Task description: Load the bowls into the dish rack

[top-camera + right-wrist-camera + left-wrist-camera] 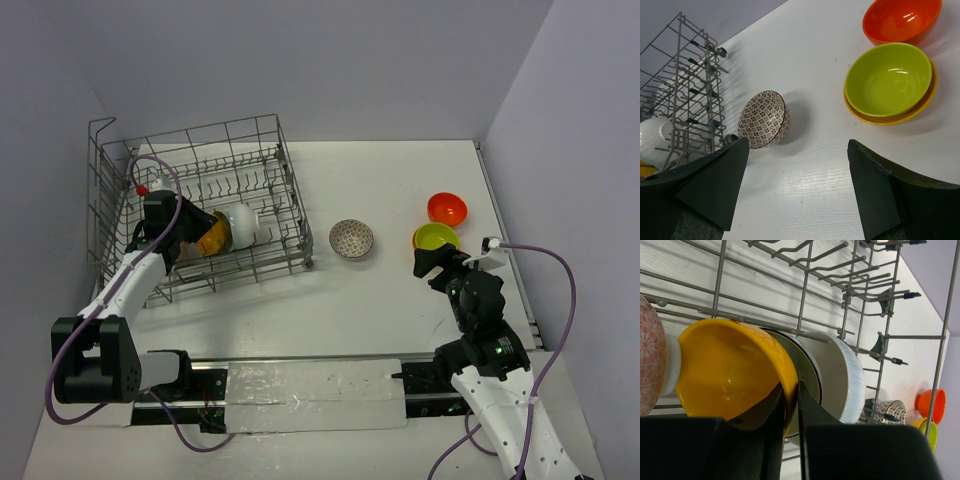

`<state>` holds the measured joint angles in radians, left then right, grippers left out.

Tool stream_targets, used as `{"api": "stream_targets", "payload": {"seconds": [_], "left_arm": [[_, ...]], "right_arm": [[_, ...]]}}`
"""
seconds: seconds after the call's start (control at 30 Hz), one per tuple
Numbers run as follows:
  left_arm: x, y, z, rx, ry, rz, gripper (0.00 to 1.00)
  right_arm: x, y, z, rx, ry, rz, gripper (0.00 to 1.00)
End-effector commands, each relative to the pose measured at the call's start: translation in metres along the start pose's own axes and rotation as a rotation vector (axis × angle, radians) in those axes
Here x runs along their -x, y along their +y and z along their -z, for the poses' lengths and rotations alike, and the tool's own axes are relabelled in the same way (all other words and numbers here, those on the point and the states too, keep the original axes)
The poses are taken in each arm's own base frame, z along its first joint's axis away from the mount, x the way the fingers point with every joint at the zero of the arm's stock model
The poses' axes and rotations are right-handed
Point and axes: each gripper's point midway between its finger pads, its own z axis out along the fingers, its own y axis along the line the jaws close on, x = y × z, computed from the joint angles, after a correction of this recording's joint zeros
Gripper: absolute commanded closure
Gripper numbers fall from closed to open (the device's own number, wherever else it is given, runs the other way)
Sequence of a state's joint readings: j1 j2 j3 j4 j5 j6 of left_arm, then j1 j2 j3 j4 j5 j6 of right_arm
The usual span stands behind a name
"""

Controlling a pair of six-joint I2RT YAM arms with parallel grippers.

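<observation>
The grey wire dish rack (190,135) stands at the back left. Inside it, my left gripper (791,395) is shut on the rim of an orange bowl (725,370), one finger inside and one outside. The orange bowl stands on edge between a pinkish patterned bowl (650,355) and a ribbed white bowl (840,375), with a pale dark-rimmed bowl (807,370) tucked between. On the table lie a speckled black-and-white bowl (762,120), a red bowl (902,20), and a lime green bowl (887,80) nested in a yellow-orange one (920,107). My right gripper (797,185) hovers open above the table just in front of them.
The rack's upright tines (805,290) and tall side wall (685,75) surround the left arm. The right wall runs close to the right of the red bowl (447,208). White table (380,300) with the speckled bowl on it lies between the rack and the right arm.
</observation>
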<state>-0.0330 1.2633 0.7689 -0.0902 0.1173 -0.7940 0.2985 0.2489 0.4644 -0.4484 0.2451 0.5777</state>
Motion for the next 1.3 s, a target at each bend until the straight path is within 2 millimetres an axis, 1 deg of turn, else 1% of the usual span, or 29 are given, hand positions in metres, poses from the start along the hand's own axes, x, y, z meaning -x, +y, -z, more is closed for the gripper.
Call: {"api": "stream_targets", "payload": {"seconds": [0.0,0.13,0.17,0.37,0.53,0.77,0.83,1.1,1.27], "left_arm": [[0.021,-0.041,0.021,-0.166,-0.030,-0.082,1.00],[0.021,-0.043,0.027,-0.204,-0.013,-0.100,1.00],[0.027,-0.041,0.030,-0.207,-0.025,-0.098,1.00],[0.032,-0.052,0.043,-0.289,-0.016,-0.151,1.00],[0.033,-0.056,0.052,-0.328,0.000,-0.221,1.00],[0.038,-0.072,0.075,-0.417,-0.025,-0.322,1.00],[0.039,-0.074,0.078,-0.425,-0.028,-0.340,1.00],[0.019,-0.071,0.076,-0.484,0.065,-0.390,1.00],[0.018,-0.067,0.074,-0.480,0.082,-0.468,1.00]], "right_arm": [[0.009,0.005,-0.002,0.024,-0.039,0.004,0.13],[0.009,0.006,-0.002,0.026,-0.037,0.004,0.13],[0.009,0.006,-0.001,0.028,-0.040,0.003,0.13],[0.010,0.007,-0.001,0.032,-0.043,0.003,0.13],[0.011,0.008,0.001,0.040,-0.053,0.000,0.13],[0.011,0.008,0.000,0.042,-0.050,0.002,0.13],[0.010,0.009,0.000,0.045,-0.049,0.001,0.13],[0.011,0.009,0.000,0.045,-0.051,0.001,0.13],[0.010,0.009,0.000,0.048,-0.044,0.005,0.13]]}}
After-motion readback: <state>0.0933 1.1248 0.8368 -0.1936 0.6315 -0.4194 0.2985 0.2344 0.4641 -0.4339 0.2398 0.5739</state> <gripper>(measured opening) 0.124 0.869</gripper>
